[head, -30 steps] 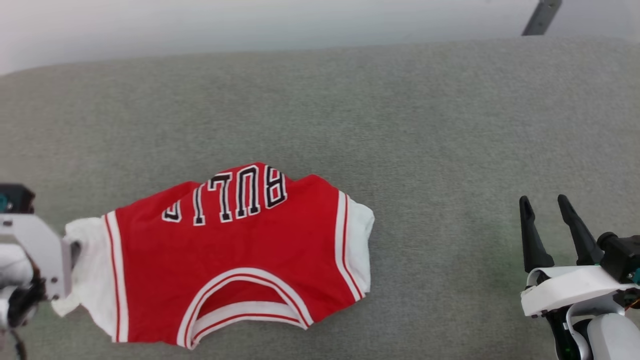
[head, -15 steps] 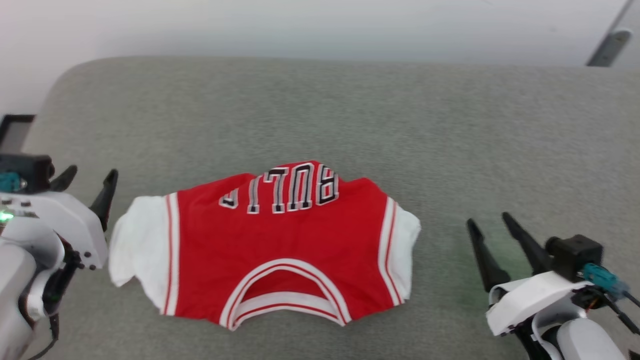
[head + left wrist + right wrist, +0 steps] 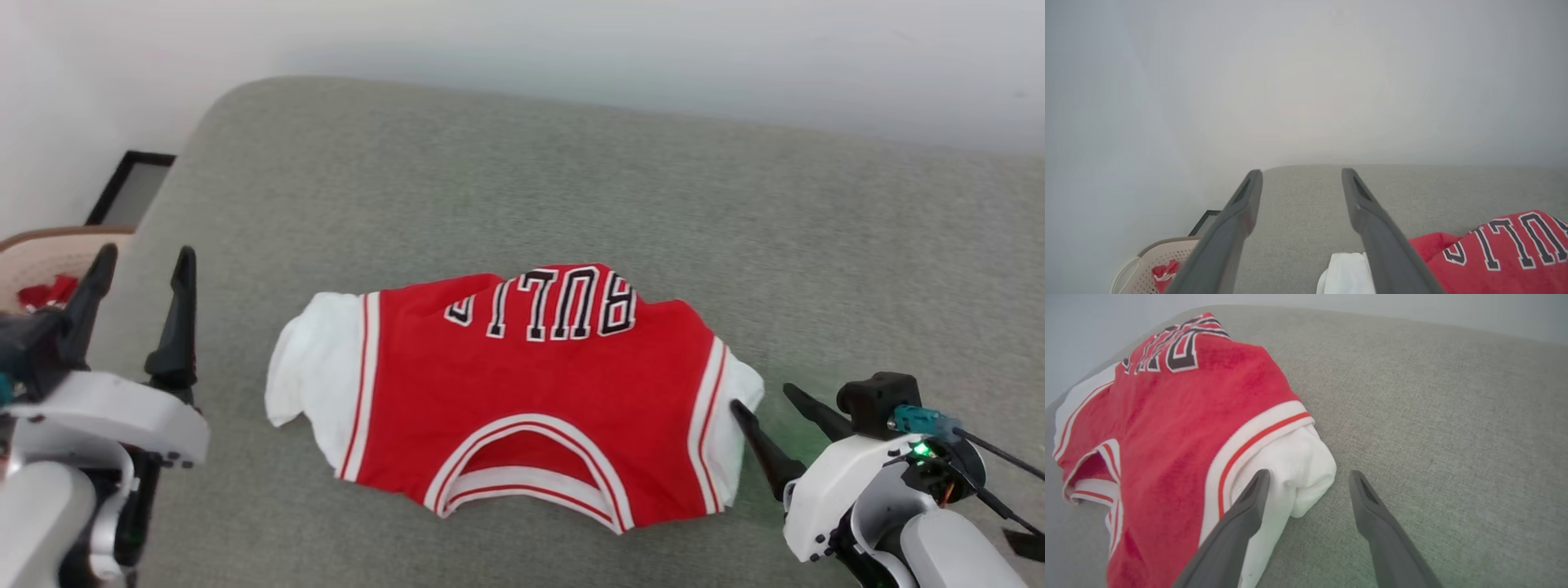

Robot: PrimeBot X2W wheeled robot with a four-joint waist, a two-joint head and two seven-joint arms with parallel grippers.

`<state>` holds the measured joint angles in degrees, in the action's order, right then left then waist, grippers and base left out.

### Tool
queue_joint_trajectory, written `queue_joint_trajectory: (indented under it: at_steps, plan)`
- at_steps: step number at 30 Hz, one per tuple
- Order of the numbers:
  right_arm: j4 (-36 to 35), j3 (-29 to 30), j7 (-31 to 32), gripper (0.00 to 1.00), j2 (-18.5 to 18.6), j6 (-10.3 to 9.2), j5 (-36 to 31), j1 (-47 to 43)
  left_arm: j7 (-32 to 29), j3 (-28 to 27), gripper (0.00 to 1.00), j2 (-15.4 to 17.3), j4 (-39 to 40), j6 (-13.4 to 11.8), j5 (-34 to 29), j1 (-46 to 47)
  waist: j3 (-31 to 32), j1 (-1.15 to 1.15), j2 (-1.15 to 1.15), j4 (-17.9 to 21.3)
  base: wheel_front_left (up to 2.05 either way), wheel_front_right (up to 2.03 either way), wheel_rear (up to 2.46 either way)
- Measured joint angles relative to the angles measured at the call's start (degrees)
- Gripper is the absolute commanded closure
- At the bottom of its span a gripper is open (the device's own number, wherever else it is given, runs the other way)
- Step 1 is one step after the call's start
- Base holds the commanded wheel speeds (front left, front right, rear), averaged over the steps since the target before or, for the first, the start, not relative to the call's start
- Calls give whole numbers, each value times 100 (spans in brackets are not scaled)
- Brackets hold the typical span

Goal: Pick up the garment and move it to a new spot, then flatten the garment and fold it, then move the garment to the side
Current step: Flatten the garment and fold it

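Note:
The garment (image 3: 522, 392), a red jersey with white sleeves and black letters, lies spread on the grey fabric surface (image 3: 571, 188), collar toward me. My left gripper (image 3: 143, 265) stands open to the left of the left sleeve, apart from it, holding nothing. My right gripper (image 3: 762, 398) is open at the right sleeve, one fingertip above its edge. In the right wrist view the white sleeve (image 3: 1300, 469) sits partly between the open fingers of my right gripper (image 3: 1309, 475). The left wrist view has my left gripper (image 3: 1301, 173) over bare fabric, with the garment (image 3: 1494, 253) at lower right.
A beige plastic basket (image 3: 37, 249) with a small red cloth (image 3: 41, 292) stands off the surface's left end. It is also in the left wrist view, basket (image 3: 1143, 265). A dark framed panel (image 3: 131, 188) lies beyond it. A pale wall runs behind the surface.
The head camera has turned, shifting the whole picture right. My left gripper has drawn away from the left sleeve and points level. My right gripper has come up to the right sleeve.

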<state>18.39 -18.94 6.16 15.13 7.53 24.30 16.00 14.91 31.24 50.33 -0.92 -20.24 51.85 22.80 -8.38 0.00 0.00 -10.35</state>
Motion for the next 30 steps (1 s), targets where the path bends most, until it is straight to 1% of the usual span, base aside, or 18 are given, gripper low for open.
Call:
queue_joint_trajectory:
  at_steps: [2, 6, 9, 13, 14, 15, 18, 22, 30]
  plan:
    - [77, 19, 157, 0, 12, 0, -18, 37, 7, -361, 0, -205, 254, -52, -261, -230, 2, 0, 0, -89, 0, 0, 0]
    - [311, 47, 530, 0, -13, 0, -122, 144, 16, -947, 0, -639, 467, -14, -666, -833, 3, 0, 0, -258, 0, 0, 0]
    - [541, 85, 794, 0, -69, 0, -185, 267, 16, -1321, 0, -962, 519, 147, -954, -1161, 1, 0, 0, -374, 0, 0, 0]
    - [851, 126, 1068, 0, -105, 0, -326, 433, 18, -1740, 0, -1381, 527, 449, -1261, -1503, -2, 0, 0, -510, 0, 0, 0]
    - [912, 129, 1124, 68, -115, 0, -328, 478, 18, -1844, 0, -1489, 498, 520, -1312, -1561, -2, 0, 0, -541, 0, 0, 0]
    - [954, 111, 1154, 100, -112, 0, -335, 520, 18, -1919, 0, -1586, 457, 589, -1384, -1614, -1, 0, 0, -573, 0, 0, 0]
    - [1070, 111, 1150, 100, -100, 0, -316, 609, 18, -2195, 0, -1879, 364, 792, -1566, -1732, 6, 0, 0, -654, 0, 0, 0]
    - [1165, 162, 1154, 100, -60, 1, -285, 693, 18, -2530, 0, -2171, 245, 1048, -1789, -1912, 50, 0, 0, -705, 0, 0, 0]
    - [1059, 531, 1314, 100, 322, 1, -191, 727, 18, -3158, 0, -2615, 181, 1486, -2124, -2155, 182, 0, 0, -655, 0, 0, 0]
